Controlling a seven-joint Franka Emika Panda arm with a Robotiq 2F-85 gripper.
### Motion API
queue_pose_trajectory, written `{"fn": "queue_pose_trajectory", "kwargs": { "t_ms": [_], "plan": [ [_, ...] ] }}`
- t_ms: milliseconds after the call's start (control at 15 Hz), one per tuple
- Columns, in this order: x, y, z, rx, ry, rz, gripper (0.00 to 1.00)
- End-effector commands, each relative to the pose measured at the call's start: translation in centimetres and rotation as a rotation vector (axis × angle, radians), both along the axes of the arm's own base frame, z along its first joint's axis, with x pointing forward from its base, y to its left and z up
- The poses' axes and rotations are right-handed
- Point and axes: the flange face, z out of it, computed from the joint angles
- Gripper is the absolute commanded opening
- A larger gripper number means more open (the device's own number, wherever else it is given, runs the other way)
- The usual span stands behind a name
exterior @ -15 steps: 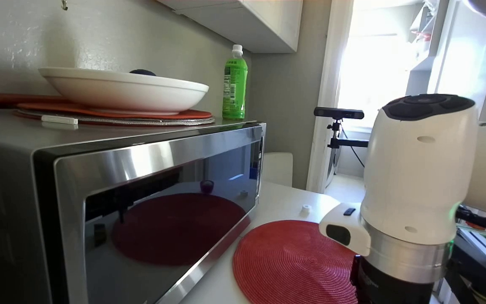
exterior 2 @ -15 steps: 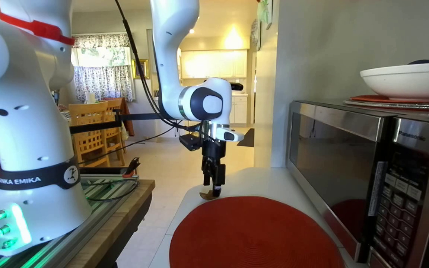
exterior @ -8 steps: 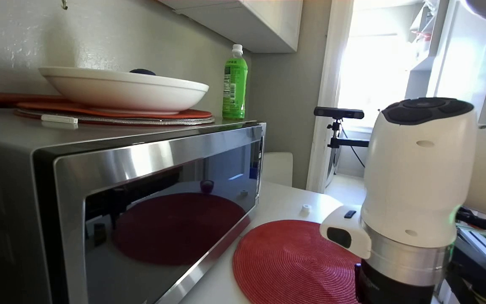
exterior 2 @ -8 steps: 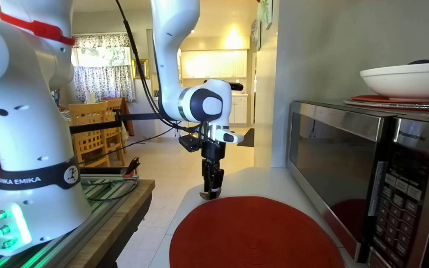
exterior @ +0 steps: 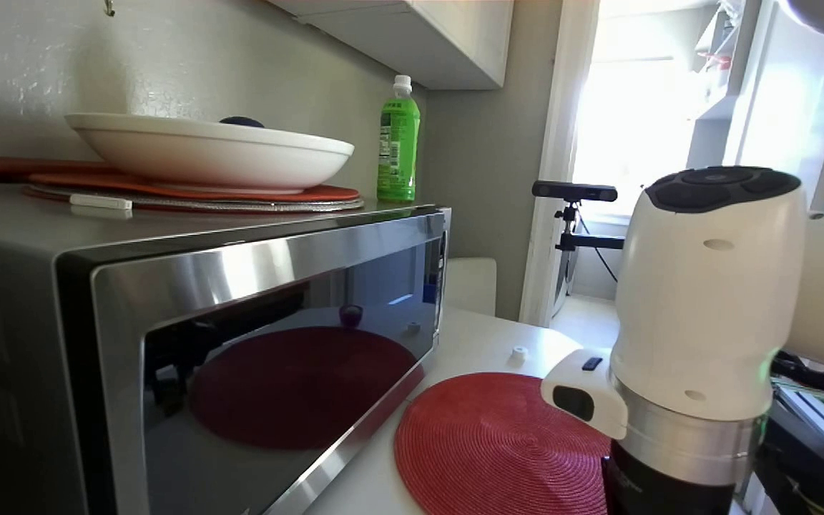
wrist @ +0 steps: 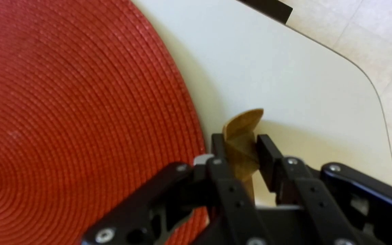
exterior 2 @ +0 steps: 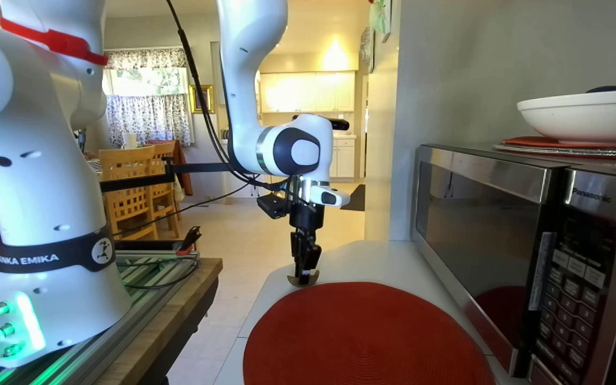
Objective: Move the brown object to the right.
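The brown object (wrist: 244, 123) is a small, curved, folded-looking piece at the centre of the wrist view. My gripper (wrist: 241, 144) is shut on it, one pad against each side, and part of it runs back behind the fingers. In an exterior view the brown object (exterior 2: 292, 279) pokes out on both sides of the fingertips, low on the white counter at the placemat's far edge. There the gripper (exterior 2: 305, 277) points straight down. Elsewhere, an exterior view shows only the arm's wrist (exterior: 698, 315); the fingers and the brown object are outside that picture.
A round red placemat (exterior 2: 367, 337) lies beside the gripper. The microwave (exterior 2: 479, 235) stands along the wall, bearing a white bowl (exterior: 212, 154) and a green bottle (exterior: 398, 150). A small white piece (exterior: 519, 353) sits on the counter. The counter's rounded edge (wrist: 369, 81) is near.
The gripper has lowered slightly, and its jaws have come together on the brown object. The object has barely shifted. Nothing else has moved.
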Motion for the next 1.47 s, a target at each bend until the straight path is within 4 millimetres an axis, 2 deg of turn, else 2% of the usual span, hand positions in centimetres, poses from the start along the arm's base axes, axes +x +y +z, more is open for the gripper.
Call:
{"fn": "queue_pose_trajectory", "kwargs": {
  "t_ms": [0, 200, 400, 533, 800, 867, 1133, 1400],
  "plan": [
    [0.6, 0.5, 0.6, 0.009, -0.002, 0.034, 0.07],
    [1.0, 0.5, 2.7, 0.058, 0.004, 0.057, 0.07],
    [0.5, -0.4, 4.8, 0.086, 0.032, 0.063, 0.07],
    [-0.5, -2.0, 5.7, 0.1, 0.059, 0.059, 0.07],
    [-2.7, -6.8, 7.7, 0.072, 0.081, 0.119, 0.07],
    [-0.5, -6.9, 8.6, 0.054, 0.079, 0.139, 0.07],
    [1.2, -10.0, 12.2, 0.003, 0.015, 0.18, 0.07],
    [0.9, -11.7, 14.1, -0.002, 0.075, 0.151, 0.07]
  ]
}}
